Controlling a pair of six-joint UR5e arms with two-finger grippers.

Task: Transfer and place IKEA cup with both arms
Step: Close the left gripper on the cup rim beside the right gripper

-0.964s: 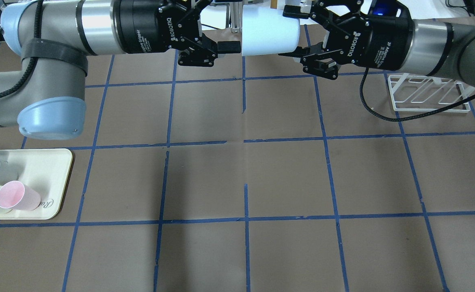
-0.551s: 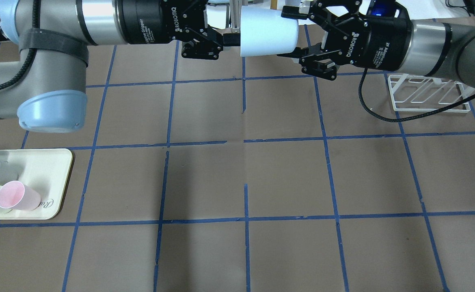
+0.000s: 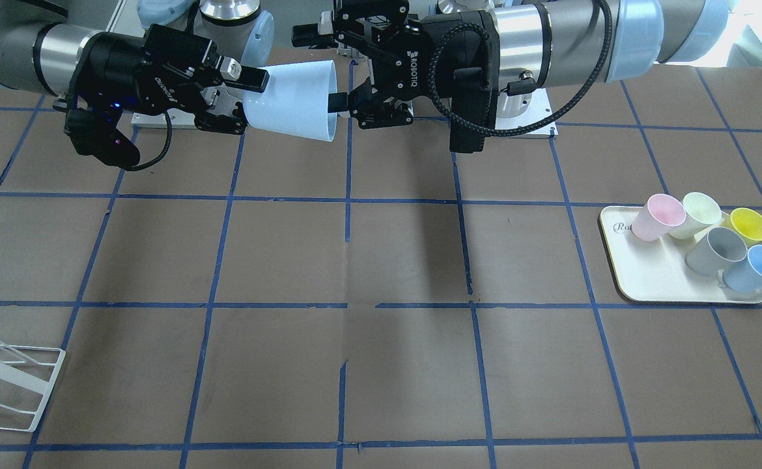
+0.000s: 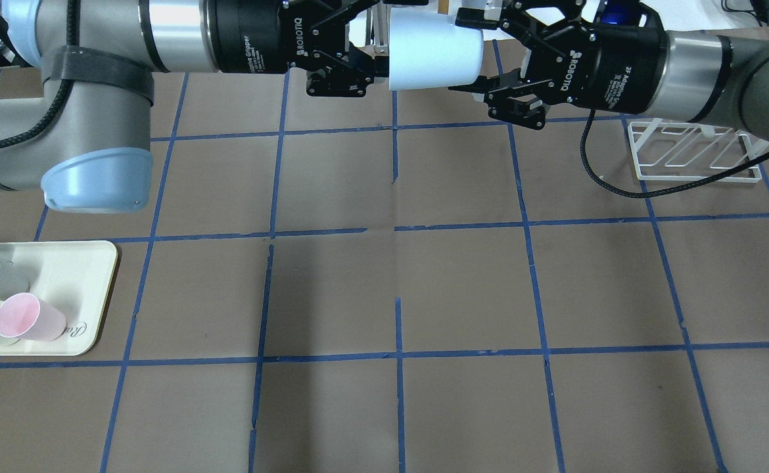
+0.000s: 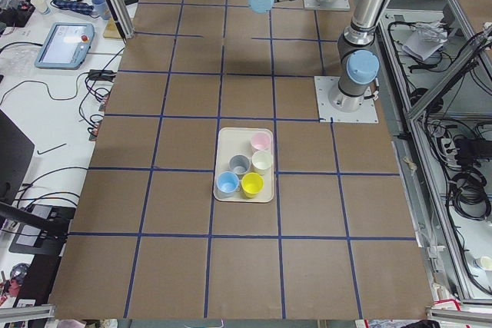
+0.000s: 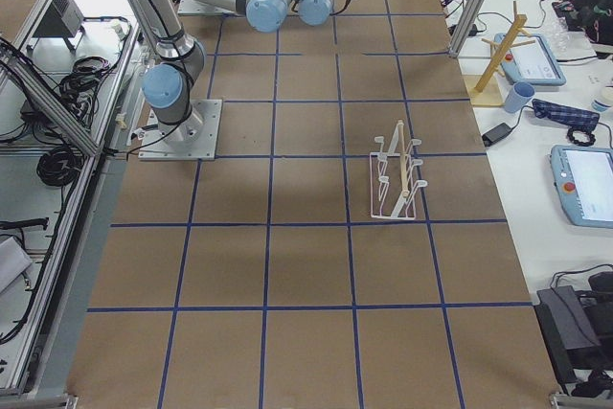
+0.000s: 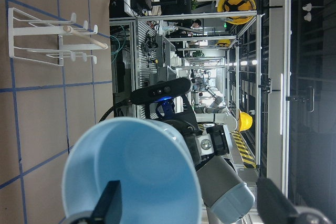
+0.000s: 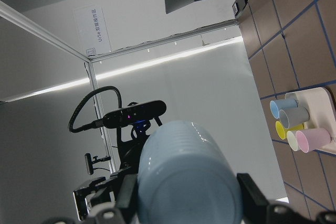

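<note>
We see the pale light-blue tapered plastic cup (image 3: pixel 290 101) high over the far part of the brown paper worktop (image 4: pixel 397 289) with its grid of blue tape. It lies on its side in the air between the two arms and touches nothing below.

The right tool (image 3: pixel 244 101) is clenched on the narrow bottom end of the cup. In the right wrist view, its two black prongs press on the cup's wall from both sides. The left tool (image 3: pixel 320 67) is released and spread wide at the wide rim. In the left wrist view, one of its fingers (image 7: pixel 107 205) stands in front of the cup's mouth and the other is far outside the wall. The rim wall therefore lies between them, but neither presses on it, as far as we can tell.

So the cup hangs on the right tool alone. We judge that the task is about at its middle. The cup is up at the meeting point of both arms, but the hand-over is not complete, because only one tool holds it. From these pictures we judge that the right arm gives and the left receives. The placing is wholly left to do.

The cream rectangular tray (image 3: pixel 654 286) on the robot's left side carries five other cups, among them a pink cup (image 3: pixel 658 217), a grey cup (image 3: pixel 716 251) and a blue twin cup (image 3: pixel 755 268). The white wire rack (image 4: pixel 690 154) stands on the robot's right side, well apart from the held cup.
</note>
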